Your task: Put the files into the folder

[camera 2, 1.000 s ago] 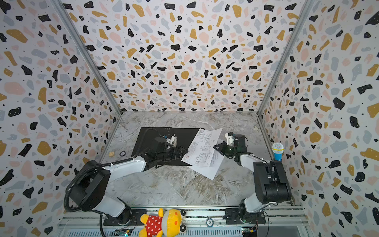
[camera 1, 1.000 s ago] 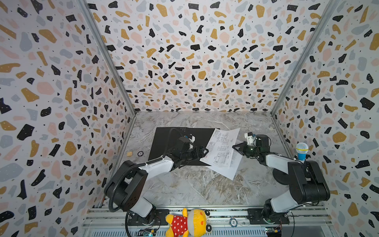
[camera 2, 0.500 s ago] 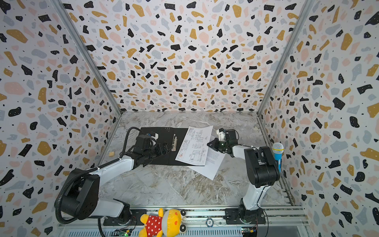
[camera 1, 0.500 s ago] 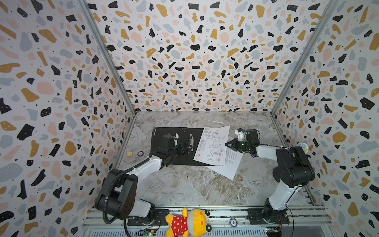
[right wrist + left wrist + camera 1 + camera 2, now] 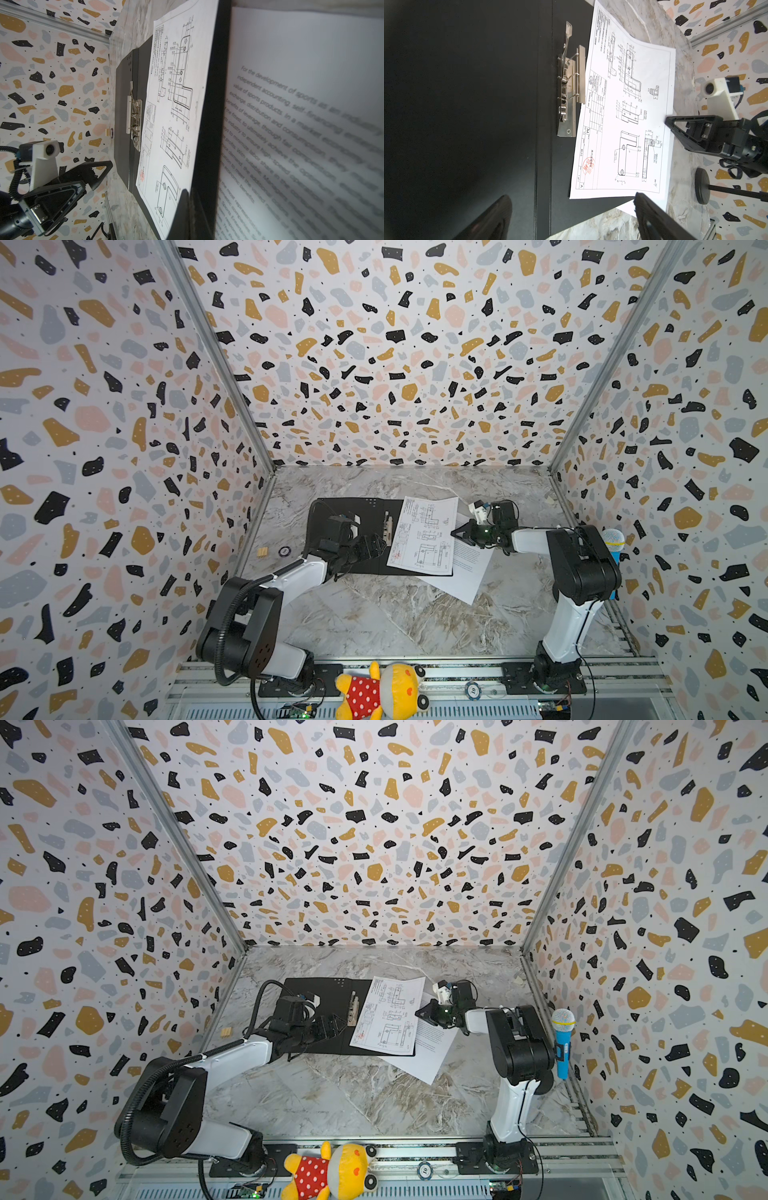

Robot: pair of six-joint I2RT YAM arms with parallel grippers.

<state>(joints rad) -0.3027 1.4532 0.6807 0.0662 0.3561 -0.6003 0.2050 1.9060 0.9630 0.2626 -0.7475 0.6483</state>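
**Fig.** Bimanual cell, seen in both top views and both wrist views; changes given vs. earlier frames.

- **Table** (image 5: pixel 374 626) (image 5: pixel 332 1106): marble top.
- **Folder** (image 5: pixel 370 510) (image 5: pixel 328 990): lies open, black inside up, mid-table and slightly left of centre. Position unchanged vs. 1 s earlier.
- **Drawing** (image 5: pixel 424 535) (image 5: pixel 388 1015): now on the folder's right half, edges approx. parallel to the folder's, far edge projecting a little past the folder's far edge. 1 s earlier it sat skewed and further right, overhanging the folder's right edge. In the left wrist view (image 5: pixel 623 116) its far corner curls up slightly.
- **Text sheet** (image 5: pixel 465 572) (image 5: pixel 428 1052): on the table, skewed, partly under the folder's right front corner and the drawing. Not moved.
- **L gripper** (image 5: pixel 376 545) (image 5: pixel 334 1026) (image 5: pixel 571 220): over the folder near the spine, jaws wide, nothing betw. them. 1 s earlier it was further right.
- **R gripper** (image 5: pixel 455 532) (image 5: pixel 419 1013) (image 5: pixel 667 122): jaws closed, tip touching the drawing's right edge. Whether the paper is pinched cannot be told. It has moved left w/ the drawing.
- **Clip** (image 5: pixel 388 526) (image 5: pixel 354 1006) (image 5: pixel 569 89) (image 5: pixel 135 120): metal, on the folder's right half next to the spine. The drawing's left edge lies just beside it.
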